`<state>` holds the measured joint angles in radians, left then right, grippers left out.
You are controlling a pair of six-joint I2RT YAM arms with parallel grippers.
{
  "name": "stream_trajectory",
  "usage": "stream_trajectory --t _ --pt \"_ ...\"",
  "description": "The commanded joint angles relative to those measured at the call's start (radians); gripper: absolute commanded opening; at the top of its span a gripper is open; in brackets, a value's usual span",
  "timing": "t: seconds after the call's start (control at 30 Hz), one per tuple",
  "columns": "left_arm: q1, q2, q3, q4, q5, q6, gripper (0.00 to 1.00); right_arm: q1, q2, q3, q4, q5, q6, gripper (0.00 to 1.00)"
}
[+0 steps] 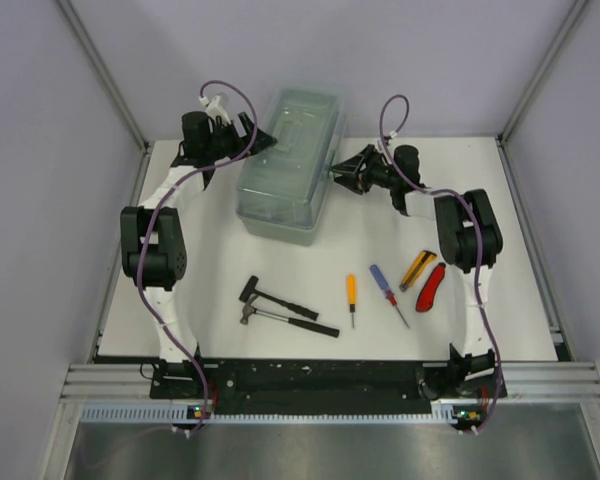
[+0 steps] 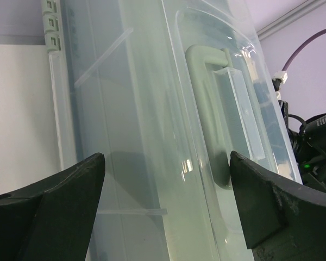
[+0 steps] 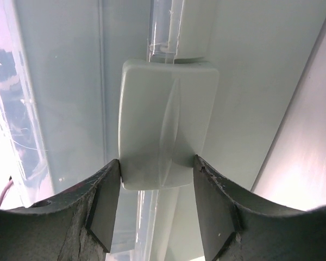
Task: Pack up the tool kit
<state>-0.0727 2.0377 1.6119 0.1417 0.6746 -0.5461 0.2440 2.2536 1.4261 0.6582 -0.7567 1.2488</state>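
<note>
Now, with your right tool [image 3: 156, 163] clamped on the toolbox's [image 1: 285, 185] front latch [image 3: 168, 119], pull it squarely outward while your wide-open left tool [image 2: 165, 163] braces the lid [image 2: 141, 136].

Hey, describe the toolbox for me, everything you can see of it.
The toolbox is a long grey-green plastic box with a translucent lid, which is down. A grey-green handle lies along the top, and a rounded latch sits on one long side. It stands at the back of the white table, slightly askew. The right gripper has its fingers closed on the latch; the left gripper, open, straddles the opposite side, contact unclear.
</note>
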Motion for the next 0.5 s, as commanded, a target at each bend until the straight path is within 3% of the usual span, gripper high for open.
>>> stream_trajectory --t 0.0,0.1,0.23,0.33,0.47 --pt "-0.153 0.036 -0.027 -0.197 0.168 0.008 0.95 0.107 -0.054 0.071 -0.104 0.129 -0.049 0.31" --pt "-0.153 0.035 -0.021 -0.212 0.149 0.023 0.95 0.109 -0.049 0.065 -0.106 0.129 -0.058 0.38" --pt "-0.15 0.035 0.003 -0.246 0.143 0.038 0.95 0.109 -0.032 0.033 -0.04 0.1 -0.071 0.64" --pt "-0.151 0.032 0.006 -0.251 0.143 0.038 0.95 0.109 -0.02 -0.012 0.058 0.091 -0.063 0.81" --pt "-0.15 0.036 -0.001 -0.245 0.157 0.025 0.95 0.109 0.026 -0.029 0.248 0.059 0.013 0.93"
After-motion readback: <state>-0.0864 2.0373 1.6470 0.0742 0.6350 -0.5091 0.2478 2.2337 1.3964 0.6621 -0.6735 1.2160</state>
